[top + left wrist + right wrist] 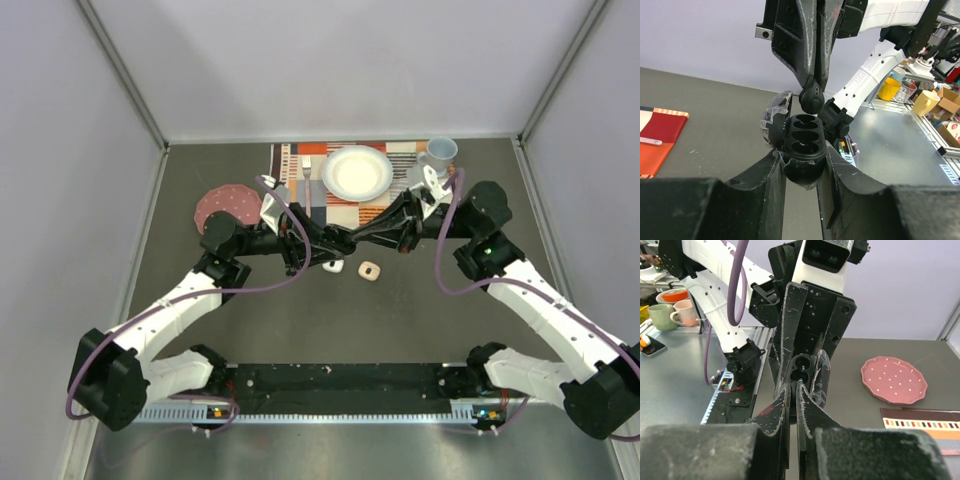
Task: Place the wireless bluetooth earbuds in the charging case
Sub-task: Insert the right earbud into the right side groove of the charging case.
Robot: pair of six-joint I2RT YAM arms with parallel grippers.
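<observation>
The left jaws clench the open black case (lid swung aside), held off the tabletop. The right jaws pinch a black bud at the case's upper socket — touching or not, unclear. A white piece and a pink piece lie nearby.

Lab: walled robot cell, cluttered bench

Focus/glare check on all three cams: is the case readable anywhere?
Left wrist: own fingers blurred in the foreground; charging case sockets sharp, but the black earbud above them has little contrast. Right wrist: near fingers out of focus, case small and dark. Top external: even light, no glare; case lost among the dark arms.
</observation>
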